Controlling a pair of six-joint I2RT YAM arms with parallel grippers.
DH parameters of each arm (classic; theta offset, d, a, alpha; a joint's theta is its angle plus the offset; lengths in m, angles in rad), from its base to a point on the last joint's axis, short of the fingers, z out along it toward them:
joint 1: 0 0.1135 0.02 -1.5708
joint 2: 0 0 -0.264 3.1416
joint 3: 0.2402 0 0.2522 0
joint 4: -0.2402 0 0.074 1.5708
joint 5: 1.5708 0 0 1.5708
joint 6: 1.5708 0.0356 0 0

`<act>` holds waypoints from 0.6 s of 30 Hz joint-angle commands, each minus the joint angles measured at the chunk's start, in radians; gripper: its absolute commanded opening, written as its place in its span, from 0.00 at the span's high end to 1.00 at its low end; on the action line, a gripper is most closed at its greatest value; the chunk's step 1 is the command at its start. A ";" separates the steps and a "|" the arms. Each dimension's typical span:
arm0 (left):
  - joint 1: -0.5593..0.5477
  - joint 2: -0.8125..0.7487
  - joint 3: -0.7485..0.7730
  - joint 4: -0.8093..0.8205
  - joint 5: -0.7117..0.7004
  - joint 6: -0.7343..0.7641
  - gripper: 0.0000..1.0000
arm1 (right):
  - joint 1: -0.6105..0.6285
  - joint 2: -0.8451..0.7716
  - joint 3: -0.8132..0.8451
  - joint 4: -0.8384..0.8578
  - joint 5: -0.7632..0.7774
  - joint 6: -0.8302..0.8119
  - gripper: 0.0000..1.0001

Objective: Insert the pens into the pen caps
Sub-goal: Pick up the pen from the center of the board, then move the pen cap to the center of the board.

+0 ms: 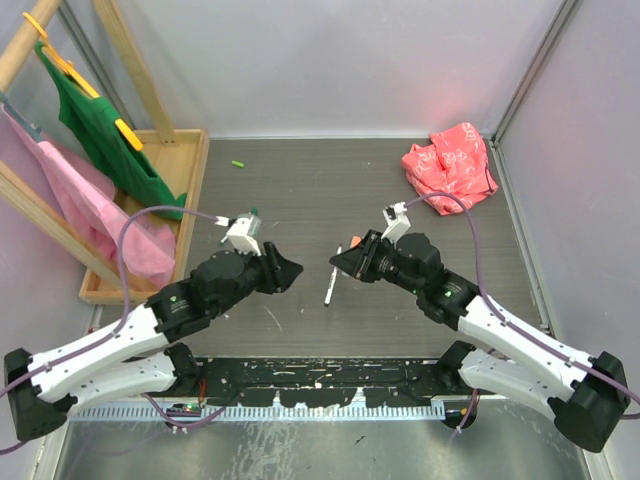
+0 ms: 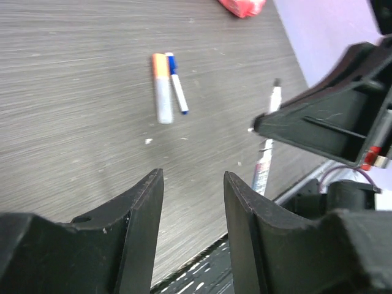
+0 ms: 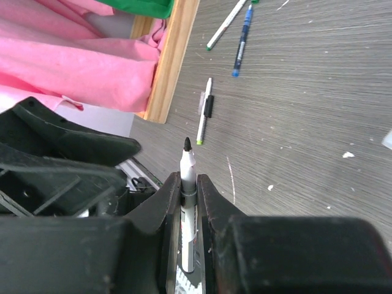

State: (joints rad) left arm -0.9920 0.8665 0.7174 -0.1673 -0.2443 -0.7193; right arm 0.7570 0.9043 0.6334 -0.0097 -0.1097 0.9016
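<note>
A robotics lab cell: 2 robot arms (image 1: 120, 345) bolted to a grey table (image 1: 300, 190) walled by plain white panels (image 1: 330, 60).

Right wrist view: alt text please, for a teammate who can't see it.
The right gripper is shut on a white marker pen with a bare black tip, pointing away over the grey wood-grain table. Beyond lie a white pen with a black band, a blue pen and a white green-tipped pen.

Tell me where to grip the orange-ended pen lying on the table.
The orange-ended pen lies flat; the blue pen crowds its orange end but angles away further along. Probably best: the grey barrel's other end, left gripper coming straight down, straddling its width.
</note>
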 commanded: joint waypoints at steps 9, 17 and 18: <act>0.053 -0.201 0.036 -0.523 -0.330 -0.003 0.55 | 0.001 -0.136 0.000 -0.193 0.102 -0.135 0.98; 0.111 -0.175 0.038 -0.564 -0.301 0.002 0.60 | 0.002 -0.200 -0.015 -0.285 0.102 -0.161 0.98; 0.125 -0.169 0.039 -0.561 -0.293 0.002 0.60 | 0.001 -0.207 -0.015 -0.296 0.101 -0.162 0.98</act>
State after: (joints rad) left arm -0.9035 0.6846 0.7177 -0.7170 -0.5297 -0.7197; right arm 0.7570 0.7357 0.6098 -0.2764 -0.0227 0.7670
